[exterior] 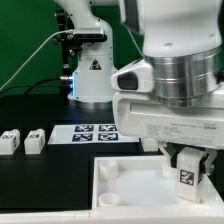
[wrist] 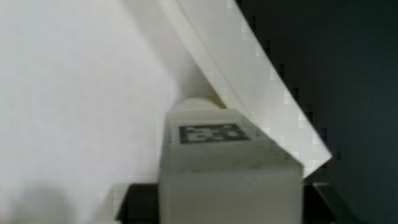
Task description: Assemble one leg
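Observation:
My gripper (exterior: 187,165) is shut on a leg (exterior: 186,170), a small white square peg with a marker tag. It holds the leg upright at the near right corner of the big white tabletop panel (exterior: 120,185), close to its raised rim. In the wrist view the leg (wrist: 222,160) sits between the dark fingers (wrist: 143,200), its tag facing the camera, its tip at the panel's rim (wrist: 249,70). Two more legs (exterior: 10,141) (exterior: 34,139) lie on the black table at the exterior view's left.
The marker board (exterior: 97,133) lies on the table behind the panel. The arm's white base (exterior: 92,75) stands at the back. A green wall lies behind it.

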